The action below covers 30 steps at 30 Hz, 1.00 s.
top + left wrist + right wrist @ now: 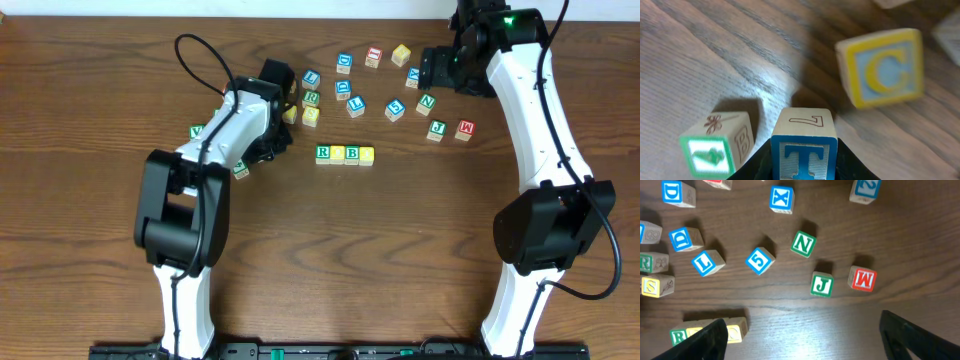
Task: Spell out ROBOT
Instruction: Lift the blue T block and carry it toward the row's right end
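- Row (345, 154), nearest the bases: four blocks touching, R first, B third. I read R-O-B-O, though the two yellow ones were unclear.
- T block (804, 127): one, clamped in the left gripper (803, 167), left of the row, near a C block (882, 67).
- Remaining, I judged: T onto the row's right end.
- Loose blocks (395, 108): I counted roughly sixteen.
- Right gripper (802, 330): fingers apart, empty, farthest.

Wooden blocks, one character each: blue T block (804, 157), 7 on its side; yellow C block (885, 70); X block (781, 199); N block (804, 243); 5 block (760, 260); J block (821, 285); M block (862, 279).
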Motion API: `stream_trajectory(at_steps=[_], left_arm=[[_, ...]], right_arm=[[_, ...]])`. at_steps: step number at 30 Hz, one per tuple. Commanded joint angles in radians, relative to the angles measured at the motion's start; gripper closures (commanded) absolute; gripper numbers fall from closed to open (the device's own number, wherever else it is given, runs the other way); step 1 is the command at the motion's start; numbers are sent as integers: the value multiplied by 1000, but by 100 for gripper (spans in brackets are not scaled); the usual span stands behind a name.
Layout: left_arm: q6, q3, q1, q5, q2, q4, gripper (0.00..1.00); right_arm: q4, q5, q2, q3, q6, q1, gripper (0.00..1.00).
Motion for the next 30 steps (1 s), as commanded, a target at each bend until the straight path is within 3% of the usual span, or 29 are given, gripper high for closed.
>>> stream_trajectory(at_steps=[1, 8, 17, 22, 30], left_arm=[[51, 35, -27, 44, -121, 8, 69], [60, 35, -142, 43, -200, 112, 69], [62, 35, -373, 38, -174, 286, 69], [62, 35, -470, -50, -160, 359, 69], [56, 35, -518, -66, -75, 426, 69]], right_arm=[[12, 13, -25, 18, 1, -10, 4], [12, 39, -25, 18, 0, -46, 1], [-2, 54, -25, 18, 0, -97, 1], [-16, 54, -25, 18, 0, -116, 1], [-31, 92, -25, 18, 0, -154, 1]])
